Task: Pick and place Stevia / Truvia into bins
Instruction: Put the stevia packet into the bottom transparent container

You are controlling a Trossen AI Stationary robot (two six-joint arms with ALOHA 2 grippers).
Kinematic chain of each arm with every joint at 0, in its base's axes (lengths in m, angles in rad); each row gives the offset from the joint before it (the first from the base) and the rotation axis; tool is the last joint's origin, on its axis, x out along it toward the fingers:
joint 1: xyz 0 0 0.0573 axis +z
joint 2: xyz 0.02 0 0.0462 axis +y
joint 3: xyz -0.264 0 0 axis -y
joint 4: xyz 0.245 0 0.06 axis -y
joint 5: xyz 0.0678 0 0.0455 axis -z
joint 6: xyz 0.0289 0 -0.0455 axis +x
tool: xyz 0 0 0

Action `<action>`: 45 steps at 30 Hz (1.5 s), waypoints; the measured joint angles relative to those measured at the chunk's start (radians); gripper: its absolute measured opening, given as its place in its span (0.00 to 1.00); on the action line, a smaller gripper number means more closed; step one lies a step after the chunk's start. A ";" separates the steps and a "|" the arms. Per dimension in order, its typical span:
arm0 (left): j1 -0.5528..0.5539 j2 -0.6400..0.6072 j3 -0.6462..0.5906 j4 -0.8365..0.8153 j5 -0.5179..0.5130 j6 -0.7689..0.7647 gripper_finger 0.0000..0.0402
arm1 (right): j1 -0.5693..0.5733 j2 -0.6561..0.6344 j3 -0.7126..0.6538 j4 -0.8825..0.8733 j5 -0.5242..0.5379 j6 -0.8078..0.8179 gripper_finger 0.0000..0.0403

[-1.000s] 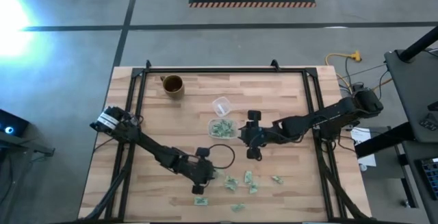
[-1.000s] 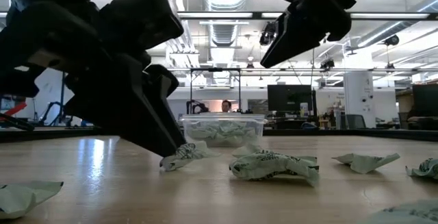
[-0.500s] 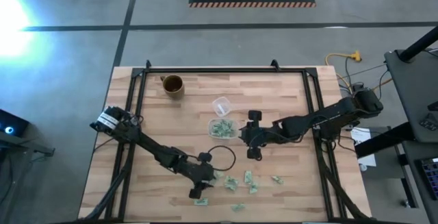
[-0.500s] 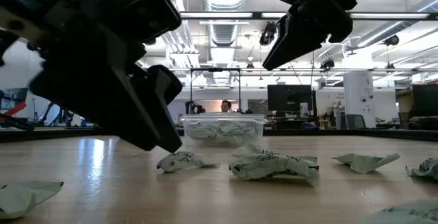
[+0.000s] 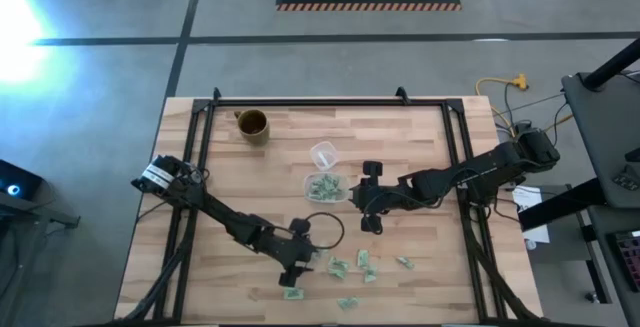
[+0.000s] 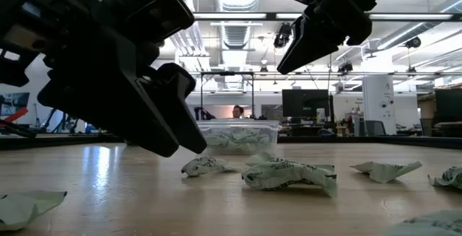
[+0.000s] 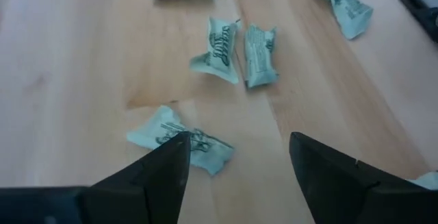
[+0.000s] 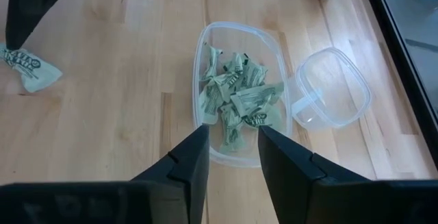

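Observation:
Several pale green Stevia packets [image 5: 338, 265] lie loose on the wooden table near its front edge. My left gripper [image 7: 238, 145] hangs open low over them, one fingertip just above a crumpled packet [image 7: 207, 153] that lies flat on the table [image 6: 206, 166]. The clear bin [image 8: 270, 46] stands mid-table and holds several packets [image 8: 239, 97]. My right gripper [image 8: 231, 138] hovers open above the bin's near side, nothing between its fingers, and in the low view it is high over the table [image 6: 289, 63].
A smaller clear round cup [image 5: 322, 153] sits just behind the bin. A brown mug [image 5: 252, 124] stands at the far left. A black cable loop [image 5: 325, 225] lies between bin and left gripper. Two packets [image 7: 217, 49] lie side by side ahead of the left fingers.
The crumpled packet, which stood tipped up at my left gripper's fingertip, has dropped flat onto the table and lies a little further along it. My left gripper has tipped slightly, its fingertip now above the packet. My right gripper has kept its place over the bin.

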 joint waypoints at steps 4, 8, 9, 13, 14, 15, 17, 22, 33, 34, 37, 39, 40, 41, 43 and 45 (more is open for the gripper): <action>-0.002 0.000 0.001 0.000 -0.034 0.100 0.58 | 0.000 0.000 -0.002 0.000 0.000 0.000 0.29; -0.002 0.009 -0.006 0.001 -0.042 0.126 0.58 | 0.000 0.000 -0.004 0.000 0.000 0.000 0.29; -0.002 0.011 -0.007 -0.001 -0.045 0.132 0.58 | 0.000 0.000 -0.004 0.000 0.000 0.000 0.28; 0.001 0.056 0.002 0.040 -0.053 0.148 0.58 | 0.000 0.000 -0.005 0.002 0.000 0.000 0.27; 0.004 0.069 0.009 0.046 -0.057 0.158 0.58 | 0.000 0.000 -0.006 0.001 0.000 0.000 0.26; 0.007 0.084 0.016 0.068 -0.057 0.161 0.58 | 0.000 0.000 -0.006 0.002 0.000 0.000 0.26; 0.011 0.097 0.020 0.080 -0.054 0.171 0.58 | 0.000 0.001 -0.007 -0.001 -0.001 0.002 0.25; 0.017 0.105 0.026 0.083 -0.053 0.177 0.58 | 0.000 0.001 -0.008 -0.003 -0.001 0.004 0.25; 0.018 0.100 0.024 0.071 -0.042 0.179 0.40 | 0.001 0.001 -0.011 -0.004 -0.001 0.005 0.23; 0.018 0.099 0.023 0.070 -0.042 0.179 0.38 | 0.001 0.001 -0.011 -0.004 -0.001 0.005 0.23; 0.018 0.097 0.022 0.066 -0.049 0.180 0.33 | 0.001 0.001 -0.011 -0.004 -0.001 0.006 0.22; 0.018 0.095 0.022 0.063 -0.053 0.180 0.30 | 0.001 0.001 -0.011 -0.004 -0.001 0.005 0.22; 0.018 0.095 0.022 0.063 -0.053 0.180 0.29 | 0.001 0.001 -0.011 -0.004 -0.001 0.005 0.21; 0.018 0.095 0.022 0.063 -0.054 0.180 0.28 | 0.001 0.001 -0.011 -0.004 -0.001 0.006 0.21; 0.018 0.095 0.022 0.062 -0.054 0.180 0.26 | 0.001 0.001 -0.011 -0.004 -0.001 0.007 0.21; 0.018 0.094 0.022 0.059 -0.054 0.180 0.24 | 0.001 0.001 -0.011 -0.004 -0.001 0.007 0.22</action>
